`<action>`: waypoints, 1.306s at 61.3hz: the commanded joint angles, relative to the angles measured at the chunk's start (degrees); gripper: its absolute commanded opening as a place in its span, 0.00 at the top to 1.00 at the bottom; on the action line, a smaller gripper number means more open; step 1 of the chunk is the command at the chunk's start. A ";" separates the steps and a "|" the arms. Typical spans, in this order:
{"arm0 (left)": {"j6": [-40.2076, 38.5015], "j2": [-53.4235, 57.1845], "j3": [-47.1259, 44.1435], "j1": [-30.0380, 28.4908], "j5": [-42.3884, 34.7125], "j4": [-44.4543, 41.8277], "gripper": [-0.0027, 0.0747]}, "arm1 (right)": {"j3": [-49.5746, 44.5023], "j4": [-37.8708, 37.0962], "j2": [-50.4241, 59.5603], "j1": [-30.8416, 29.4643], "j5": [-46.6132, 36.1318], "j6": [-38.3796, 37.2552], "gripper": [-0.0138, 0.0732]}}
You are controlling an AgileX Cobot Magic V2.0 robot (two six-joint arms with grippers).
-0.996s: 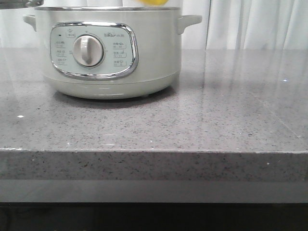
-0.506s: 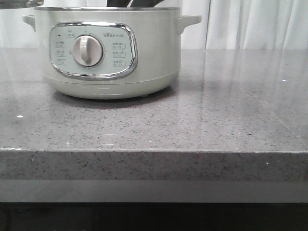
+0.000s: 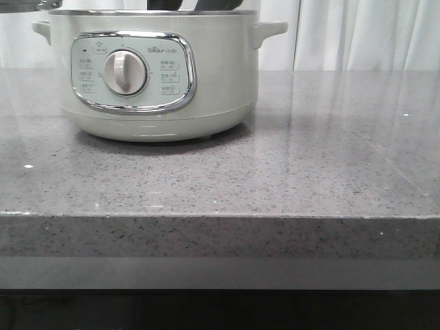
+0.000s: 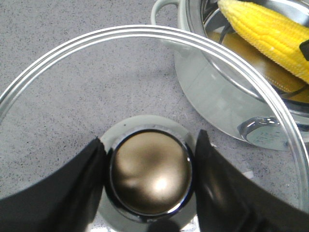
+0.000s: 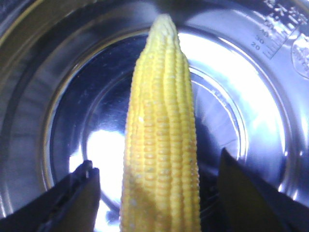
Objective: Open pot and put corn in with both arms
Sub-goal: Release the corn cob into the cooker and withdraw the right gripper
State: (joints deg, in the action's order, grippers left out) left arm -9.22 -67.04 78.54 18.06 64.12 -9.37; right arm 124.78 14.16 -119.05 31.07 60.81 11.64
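Note:
The pale-green pot [image 3: 206,82] stands on the counter at the back left, with no lid on it. My left gripper [image 4: 149,140] is shut on the bronze knob [image 4: 149,183] of the glass lid [image 4: 72,96], which hangs level over the counter beside the pot [image 4: 212,101]. An edge of the lid [image 3: 27,3] shows at the top left of the front view. The yellow corn [image 5: 161,145] lies inside the steel bowl, also seen from the left wrist [image 4: 270,34]. My right gripper [image 5: 155,162] is open inside the pot, a gap on each side of the cob; its dark parts [image 3: 192,4] rise above the rim.
The grey speckled counter [image 3: 309,172] runs to a front edge [image 3: 220,216] near the camera. White curtains [image 3: 364,34] hang behind it. The pot's side handle [image 3: 271,29] sticks out to the right.
A second ago the yellow corn showed above the pot's rim in the front view. It has since dropped out of sight into the pot, and dark gripper parts now show there.

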 commanded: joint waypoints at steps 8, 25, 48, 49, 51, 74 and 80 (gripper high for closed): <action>-0.46 1.78 1.98 -0.11 -5.96 -0.79 0.70 | 4.14 -0.03 4.10 -0.50 -2.25 0.42 0.17; -0.46 1.78 1.98 -0.11 -6.13 -0.79 0.70 | 5.68 -0.45 4.78 -1.64 -0.63 0.36 0.72; -0.46 1.78 1.98 -0.11 -6.56 -1.03 0.70 | 4.32 -0.56 9.04 -5.38 -0.48 -0.77 0.98; -0.46 1.78 2.09 -0.11 -6.56 -1.03 0.70 | 3.70 -0.56 9.55 -5.80 -0.73 -0.81 0.98; -0.46 1.78 2.17 -0.11 -6.56 -1.03 0.70 | 2.35 -0.56 10.88 -6.86 -1.40 -0.81 0.98; -0.46 1.68 5.89 -0.11 -5.79 -1.03 0.70 | -39.93 -0.56 39.06 -19.97 -23.78 -0.27 0.98; -0.46 1.23 6.02 -0.11 -5.79 -1.03 0.70 | -52.24 -0.56 46.68 -22.44 -30.01 -0.27 0.98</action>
State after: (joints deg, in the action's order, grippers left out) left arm -9.22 -67.04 81.96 18.06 64.10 -9.37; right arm 78.78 13.14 -79.69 10.33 39.27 11.03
